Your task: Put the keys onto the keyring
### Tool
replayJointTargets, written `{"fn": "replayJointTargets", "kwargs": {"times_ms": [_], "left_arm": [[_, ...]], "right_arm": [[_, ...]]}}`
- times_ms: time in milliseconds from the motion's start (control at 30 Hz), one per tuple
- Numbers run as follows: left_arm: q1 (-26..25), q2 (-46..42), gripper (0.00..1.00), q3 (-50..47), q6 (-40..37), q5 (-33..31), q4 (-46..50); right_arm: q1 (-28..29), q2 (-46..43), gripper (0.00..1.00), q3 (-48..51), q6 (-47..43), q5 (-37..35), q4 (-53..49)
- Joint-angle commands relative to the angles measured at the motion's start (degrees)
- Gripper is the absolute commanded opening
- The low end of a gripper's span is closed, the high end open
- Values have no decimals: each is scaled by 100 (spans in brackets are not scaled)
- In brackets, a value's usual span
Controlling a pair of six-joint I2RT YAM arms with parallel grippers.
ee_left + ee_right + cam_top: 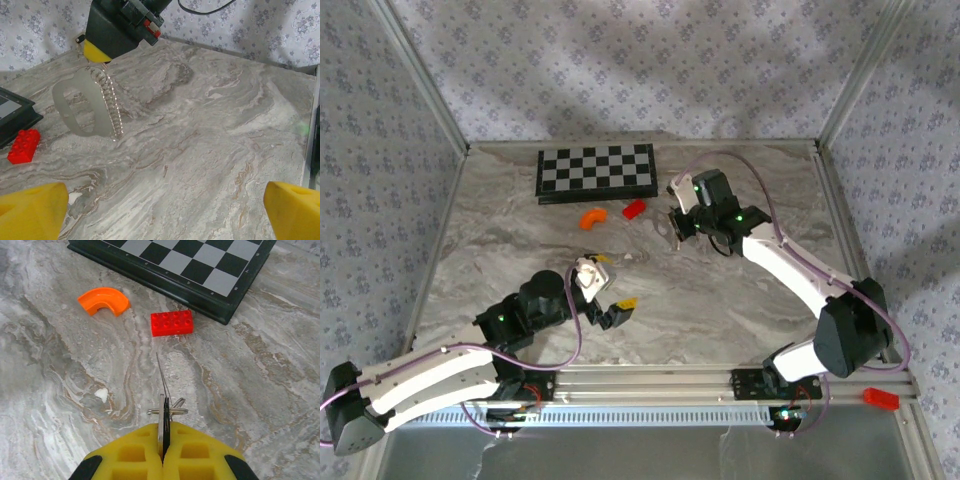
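My right gripper is shut on the keyring, well above the marble table. A thin flat piece, silvery and dark, stands edge-on between its yellow pads, with a small ring across it and a fine strand running ahead. I cannot tell whether that flat piece is the keys. From the left wrist view the right gripper hangs at the top left, and the pale oval keyring with its beaded chain dangles below it. My left gripper is open with bare table between its yellow fingertips. From above it sits low and left of the right gripper.
A checkerboard lies at the back of the table. In front of it sit a red block and a curved orange piece, both just ahead of the right gripper. Metal frame posts and patterned walls close in the table.
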State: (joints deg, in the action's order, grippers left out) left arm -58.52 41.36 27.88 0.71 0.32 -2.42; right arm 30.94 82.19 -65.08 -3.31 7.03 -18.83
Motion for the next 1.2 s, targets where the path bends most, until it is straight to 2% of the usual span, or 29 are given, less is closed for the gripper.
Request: {"fn": "replayJointTargets", "kwargs": {"times_ms": [0,567,1167], "left_arm": [[29,30,99,186,-32,-76,-118],[69,161,100,312,-71,-41,-147],[78,187,100,210,-55,-23,-335]], "right_arm": [[9,17,0,75,177,323,173],[248,-243,0,651,214,589,-35],[597,-913,0,1831,890,523,288]]}}
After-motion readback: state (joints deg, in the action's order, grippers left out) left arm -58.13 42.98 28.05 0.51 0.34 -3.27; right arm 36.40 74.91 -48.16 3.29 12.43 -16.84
